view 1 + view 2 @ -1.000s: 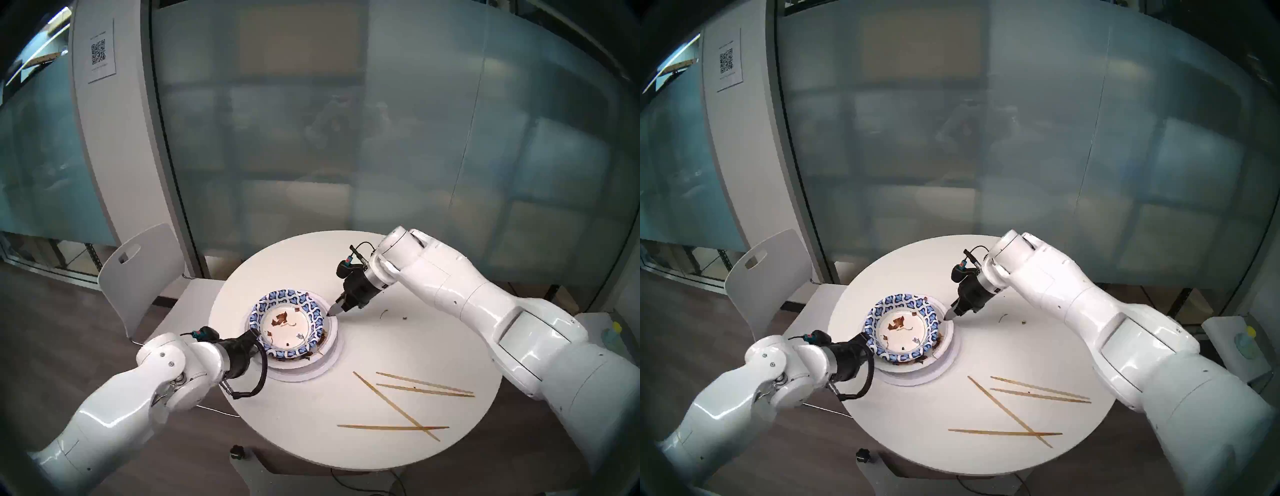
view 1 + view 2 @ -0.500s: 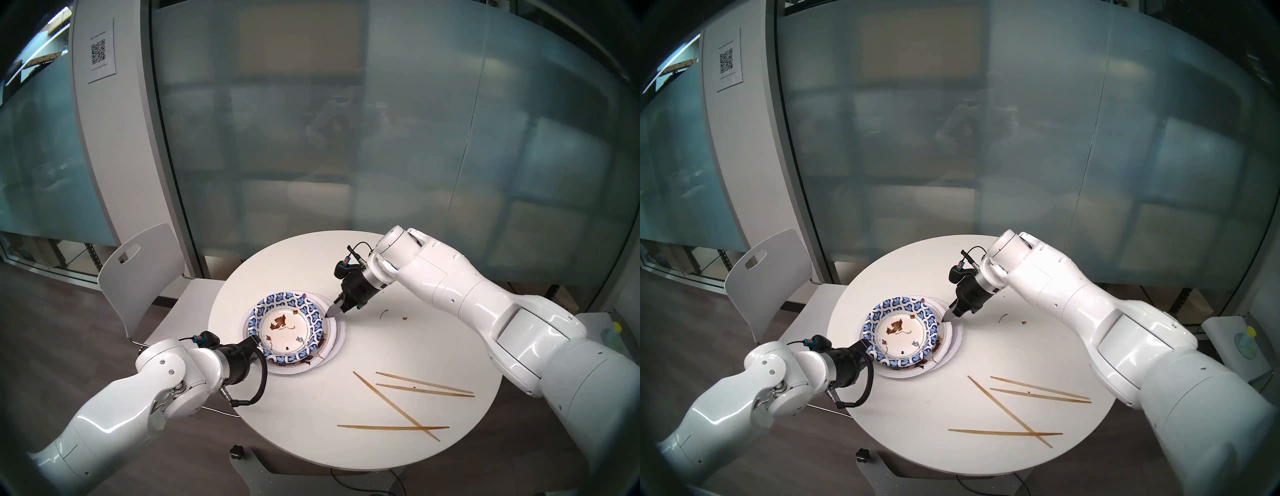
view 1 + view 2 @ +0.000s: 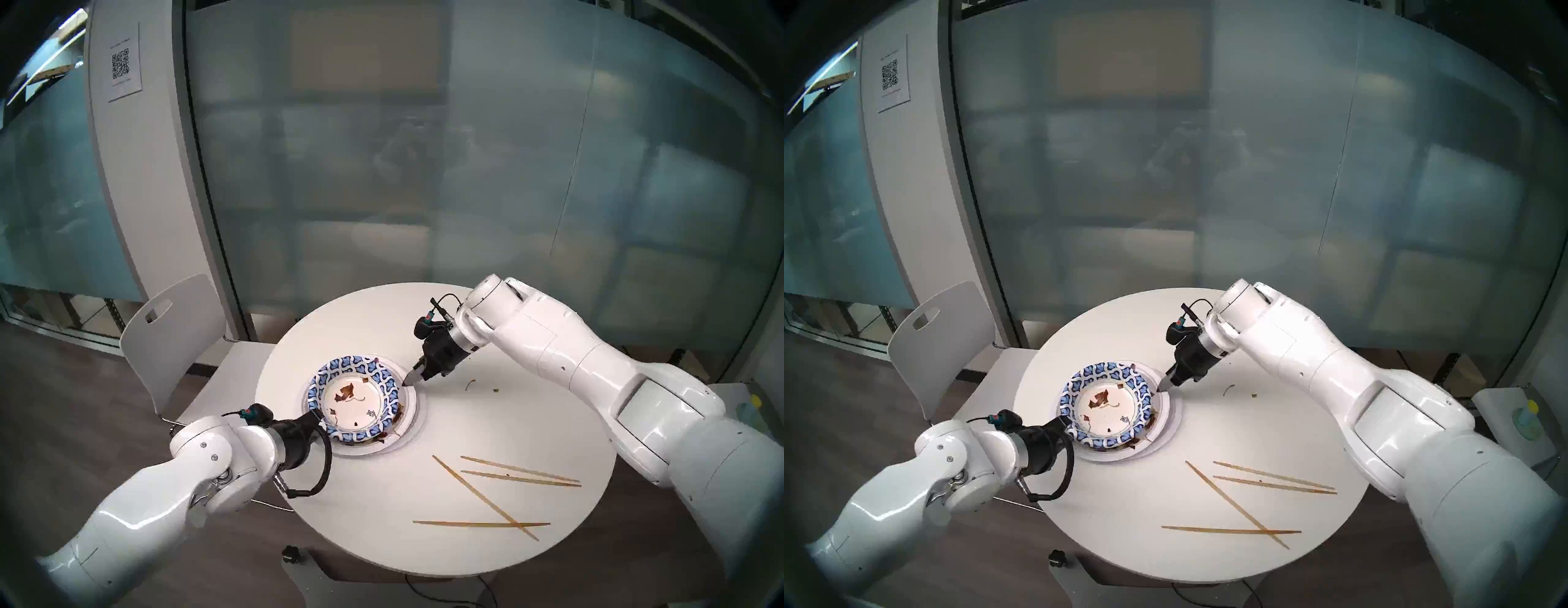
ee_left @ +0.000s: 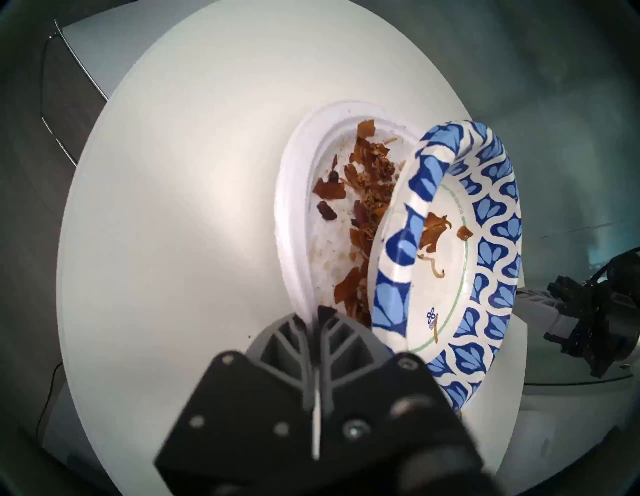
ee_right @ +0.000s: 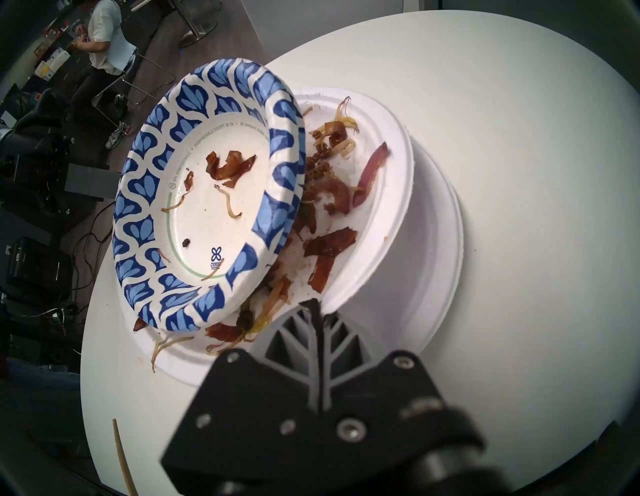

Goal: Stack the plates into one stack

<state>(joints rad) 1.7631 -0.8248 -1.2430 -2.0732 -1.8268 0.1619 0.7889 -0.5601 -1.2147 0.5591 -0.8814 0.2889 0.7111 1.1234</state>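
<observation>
**Plates gripped at two rims**

Left gripper: my jaws are pressed together on the rim of the upper white plate, which runs away from my fingertips. Right gripper: my jaws are clamped on the opposite rim of that same plate. Between my two sets of jaws sits the blue-patterned plate, tilted, nested on brown food scraps that cover the white plate. A second blue rim shows just under it, seen from my right wrist. Beyond my right fingertips, a lower white plate lies beneath, flat on the round table. Four chopsticks lie well apart from both jaws.
</observation>
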